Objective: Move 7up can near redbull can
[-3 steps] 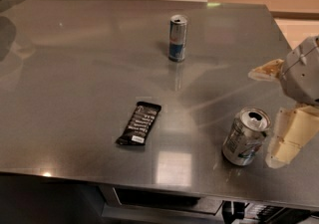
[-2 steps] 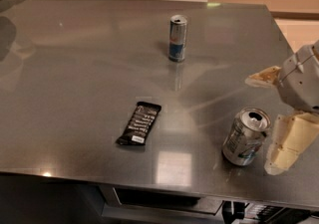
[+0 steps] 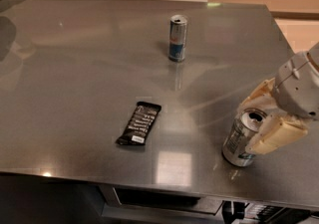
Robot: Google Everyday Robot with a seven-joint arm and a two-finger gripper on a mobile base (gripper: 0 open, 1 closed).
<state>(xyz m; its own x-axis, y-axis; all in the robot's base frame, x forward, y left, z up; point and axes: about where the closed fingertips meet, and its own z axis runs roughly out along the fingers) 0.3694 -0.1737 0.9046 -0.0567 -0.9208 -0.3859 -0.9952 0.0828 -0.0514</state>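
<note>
- I judge this to be the grasp step. The gripper [image 3: 247, 127] sits at the 7up can [image 3: 234, 143], lower right of the frame, and I cannot tell whether it has clamped on.
- Next I need a firm hold, then a carry up-left to beside the redbull can [image 3: 177, 39], upper centre.
- Both cans stand upright; their contents are hidden.

No legible text on the redbull can [image 3: 177, 39], wrapper [image 3: 139, 123], or the 7up can [image 3: 238, 144] at the end effector [image 3: 252, 126].
</note>
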